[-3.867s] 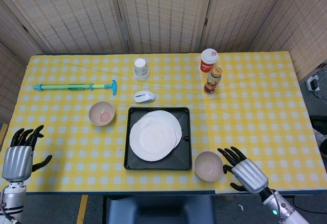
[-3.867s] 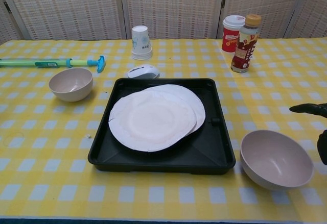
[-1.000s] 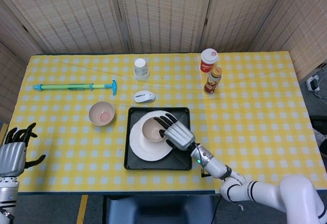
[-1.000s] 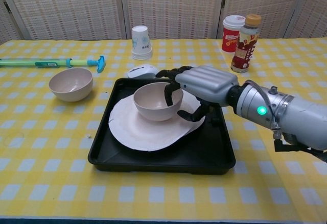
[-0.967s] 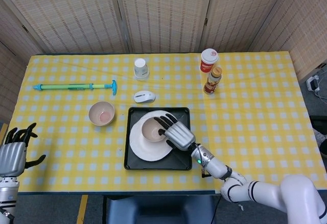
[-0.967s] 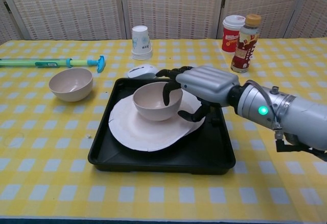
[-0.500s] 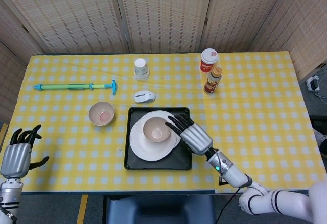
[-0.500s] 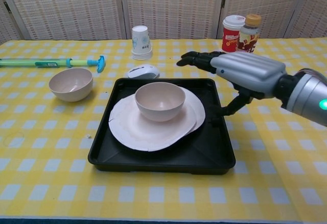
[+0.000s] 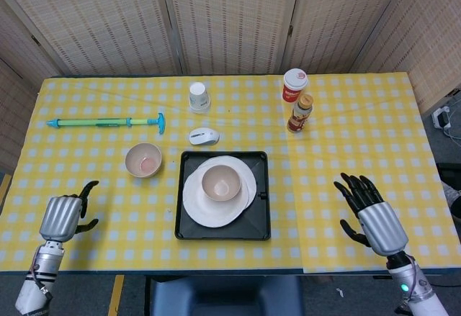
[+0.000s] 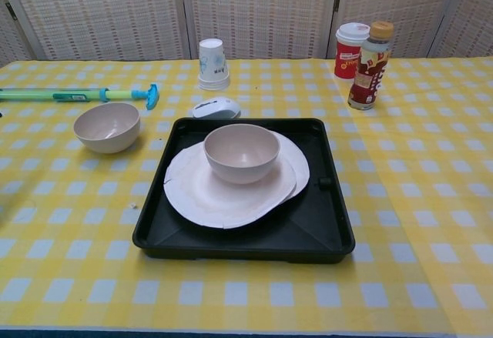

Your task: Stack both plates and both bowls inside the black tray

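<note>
The black tray (image 9: pixel 259 215) (image 10: pixel 323 222) lies at the table's front middle. Two white plates (image 9: pixel 205 208) (image 10: pixel 208 199) lie stacked in it, and one beige bowl (image 9: pixel 220 182) (image 10: pixel 241 152) stands upright on them. A second beige bowl (image 9: pixel 143 160) (image 10: pixel 107 126) sits on the cloth left of the tray. My right hand (image 9: pixel 376 219) hovers at the front right, fingers spread, holding nothing. At the front left edge is my left hand (image 9: pixel 62 217), fingers apart and empty. Neither hand shows in the chest view.
Behind the tray lie a white mouse (image 9: pixel 204 137) (image 10: pixel 216 108) and a paper cup (image 9: pixel 199 97) (image 10: pixel 212 64). A green-blue pump tool (image 9: pixel 108 122) (image 10: pixel 77 94) lies at the back left. A red cup (image 9: pixel 294 85) (image 10: pixel 350 49) and a brown bottle (image 9: pixel 300 114) (image 10: pixel 370 65) stand at the back right.
My right hand let go of the bowl on the plates and drew back to the front right. My left hand sank toward the table at the front left.
</note>
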You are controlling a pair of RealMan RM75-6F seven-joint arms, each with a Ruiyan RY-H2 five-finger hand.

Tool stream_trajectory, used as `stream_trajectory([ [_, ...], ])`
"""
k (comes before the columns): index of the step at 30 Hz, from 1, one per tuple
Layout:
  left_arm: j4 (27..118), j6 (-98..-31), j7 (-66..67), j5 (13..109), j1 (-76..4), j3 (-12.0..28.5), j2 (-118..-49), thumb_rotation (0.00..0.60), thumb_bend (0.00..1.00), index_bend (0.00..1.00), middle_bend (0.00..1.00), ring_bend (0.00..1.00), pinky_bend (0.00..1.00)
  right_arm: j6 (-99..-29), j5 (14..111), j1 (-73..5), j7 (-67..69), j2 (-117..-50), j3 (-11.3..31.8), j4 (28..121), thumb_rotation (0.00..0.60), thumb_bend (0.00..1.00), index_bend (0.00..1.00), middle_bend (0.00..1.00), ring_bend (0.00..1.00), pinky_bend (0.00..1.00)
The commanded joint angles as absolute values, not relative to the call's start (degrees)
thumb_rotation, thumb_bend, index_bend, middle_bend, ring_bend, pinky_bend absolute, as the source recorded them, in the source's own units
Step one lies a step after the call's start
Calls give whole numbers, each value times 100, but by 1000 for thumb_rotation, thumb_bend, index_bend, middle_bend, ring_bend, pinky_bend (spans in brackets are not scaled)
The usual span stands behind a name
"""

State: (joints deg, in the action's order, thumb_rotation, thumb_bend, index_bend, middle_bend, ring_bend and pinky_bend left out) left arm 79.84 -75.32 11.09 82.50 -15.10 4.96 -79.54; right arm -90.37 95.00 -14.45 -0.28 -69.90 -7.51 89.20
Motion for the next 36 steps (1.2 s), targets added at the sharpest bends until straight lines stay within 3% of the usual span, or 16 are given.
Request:
stream_trajectory([
  [1, 7778, -7059, 1637, 8028, -1926, 697, -8309, 600, 174, 345, 999, 899, 907, -9193, 9688, -1221, 400, -6749, -872, 8743, 600, 388, 0, 0, 0, 60],
  [10, 7293, -6734, 1768, 7882, -2562, 1087, -8878, 600, 259, 477, 1000, 949, 964, -9221, 9691, -1117, 794, -6511, -714, 8795, 600, 388, 0, 0, 0, 62],
  [22, 6418, -6175, 1491, 7619, -3142, 1229, -9402, 600, 285, 510, 1000, 955, 965, -8935, 9617, -1072, 759, -6541, -533, 8782, 600, 387, 0, 0, 0, 64],
  [23, 6570, -5937, 1271, 7238, -3429, 1696, -9442, 600, 291, 510, 1000, 955, 965, -8922, 9617, -1067, 750, -6542, -524, 8784, 600, 387, 0, 0, 0, 64],
  [25, 6366, -6027, 1317, 7216, -3272, 1466, -9591, 600, 320, 512, 1000, 956, 965, -8892, 9608, -1057, 724, -6548, -502, 8788, 600, 388, 0, 0, 0, 64],
  [36, 5862, -5903, 916, 7522, -3406, 1133, -9596, 600, 370, 543, 1000, 969, 976, -8827, 9515, -999, 654, -6631, -310, 8735, 600, 388, 0, 0, 0, 68],
])
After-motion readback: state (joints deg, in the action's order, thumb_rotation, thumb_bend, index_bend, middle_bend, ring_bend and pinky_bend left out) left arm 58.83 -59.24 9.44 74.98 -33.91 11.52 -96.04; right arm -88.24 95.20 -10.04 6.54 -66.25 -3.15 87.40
